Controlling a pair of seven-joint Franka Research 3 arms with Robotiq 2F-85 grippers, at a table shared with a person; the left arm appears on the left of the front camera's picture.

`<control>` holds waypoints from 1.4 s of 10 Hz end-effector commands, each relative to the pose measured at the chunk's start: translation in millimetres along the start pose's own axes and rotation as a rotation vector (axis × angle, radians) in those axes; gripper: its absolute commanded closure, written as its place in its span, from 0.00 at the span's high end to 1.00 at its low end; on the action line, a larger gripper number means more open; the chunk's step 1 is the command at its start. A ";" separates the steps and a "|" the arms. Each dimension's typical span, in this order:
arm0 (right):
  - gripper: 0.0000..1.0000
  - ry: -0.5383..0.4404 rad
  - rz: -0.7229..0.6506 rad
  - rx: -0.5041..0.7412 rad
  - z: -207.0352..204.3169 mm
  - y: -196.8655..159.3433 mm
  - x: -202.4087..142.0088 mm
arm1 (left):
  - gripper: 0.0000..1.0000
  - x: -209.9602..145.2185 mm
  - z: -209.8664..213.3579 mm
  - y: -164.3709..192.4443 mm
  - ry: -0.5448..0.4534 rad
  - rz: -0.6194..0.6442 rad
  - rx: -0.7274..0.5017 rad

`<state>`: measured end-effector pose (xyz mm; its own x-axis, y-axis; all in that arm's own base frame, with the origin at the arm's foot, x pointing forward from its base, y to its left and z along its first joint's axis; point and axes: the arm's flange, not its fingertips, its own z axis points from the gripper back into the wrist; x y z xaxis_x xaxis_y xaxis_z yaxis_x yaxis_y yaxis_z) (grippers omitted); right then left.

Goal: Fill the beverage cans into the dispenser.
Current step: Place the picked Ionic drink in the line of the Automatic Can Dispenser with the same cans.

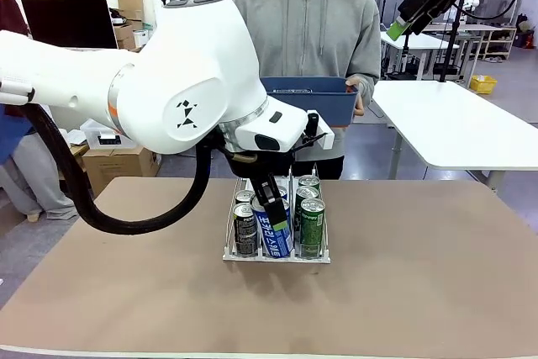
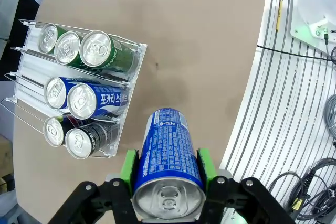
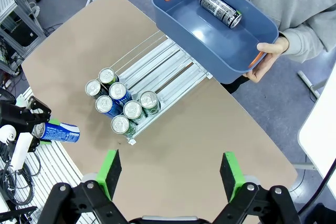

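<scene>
Pads [image 2: 127, 167] of the left gripper [image 2: 167, 167] clamp a blue can [image 2: 168, 150] near the dispenser [image 3: 164, 68] — right gripper [image 3: 171, 174] splayed.

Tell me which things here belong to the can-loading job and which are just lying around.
Job: blue-and-white can in left pincer; dispenser; seven cans in it; black can in the person's blue bin.
Lying about: cardboard box; white side table; yellow crate.

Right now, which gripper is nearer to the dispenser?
Left. The left gripper, jaws shut on a blue can, is on the robot's side of the dispenser; the right gripper hangs high up, off to the right of it, open.
</scene>
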<state>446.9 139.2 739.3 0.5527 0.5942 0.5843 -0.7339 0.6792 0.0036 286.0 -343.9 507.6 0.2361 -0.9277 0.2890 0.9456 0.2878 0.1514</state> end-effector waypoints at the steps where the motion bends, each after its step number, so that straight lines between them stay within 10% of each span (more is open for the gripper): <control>1: 1.00 0.007 -0.001 0.005 1.4 0.5 -1.1 | 0.57 0.0 8.1 -1.3 0.001 -0.001 0.005; 14: 1.00 0.007 -0.001 0.005 1.4 0.5 -1.1 | 0.57 -1.4 -56.2 40.8 0.008 0.064 0.006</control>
<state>446.9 139.2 739.3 0.5527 0.5942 0.5843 -0.7340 0.6792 0.0036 330.5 -342.4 457.9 0.2958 -0.9154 0.2731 0.9351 0.3359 0.1130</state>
